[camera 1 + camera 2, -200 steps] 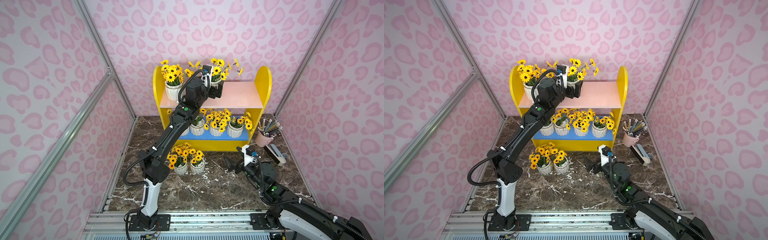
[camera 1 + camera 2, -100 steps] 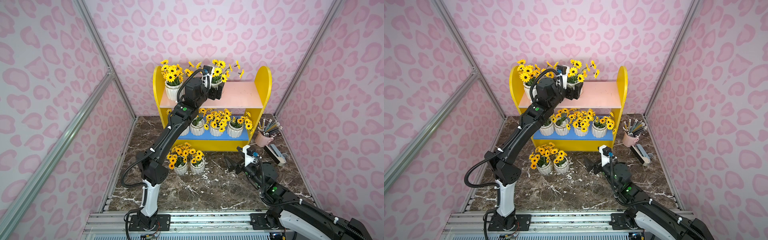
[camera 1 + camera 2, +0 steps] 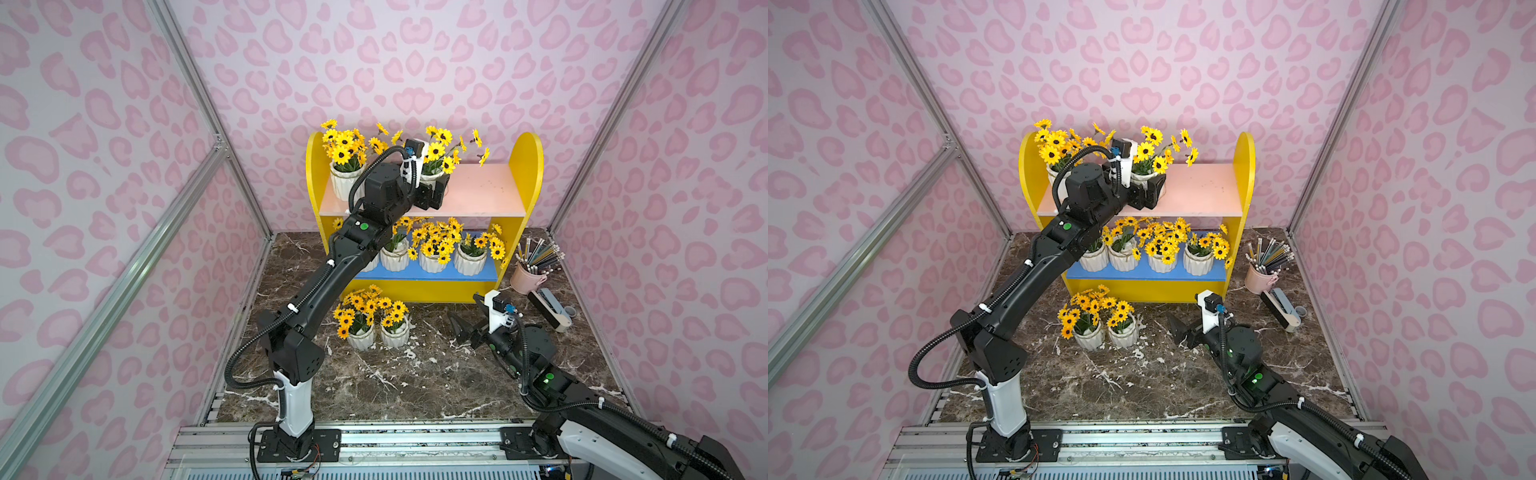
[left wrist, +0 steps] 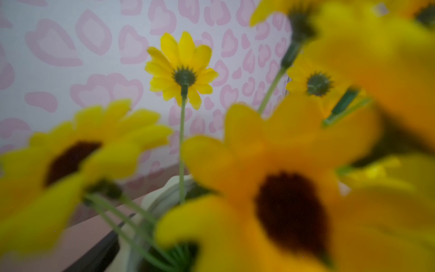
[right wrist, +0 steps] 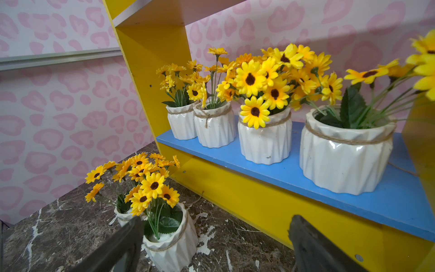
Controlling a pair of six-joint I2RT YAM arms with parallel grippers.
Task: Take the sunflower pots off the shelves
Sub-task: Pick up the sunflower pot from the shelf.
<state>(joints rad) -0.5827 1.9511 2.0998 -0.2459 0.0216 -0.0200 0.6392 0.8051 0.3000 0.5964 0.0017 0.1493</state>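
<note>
One upper-board pot (image 3: 430,177) within left gripper (image 3: 434,193), grip unclear; right gripper (image 5: 215,223) spread over open floor (image 3: 415,386)

The small shelf unit (image 3: 527,166) has yellow sides, a pale pink upper board (image 3: 482,191) and a blue lower board (image 5: 388,200). The ribbed pots (image 5: 264,141) are white with tan twine and hold yellow, dark-centred flowers (image 5: 250,79) and green leaves (image 5: 352,106). The stone surface (image 3: 1142,382) is dark brown, veined white. The walls (image 3: 415,62) show pink blotches on pale lilac.
</note>
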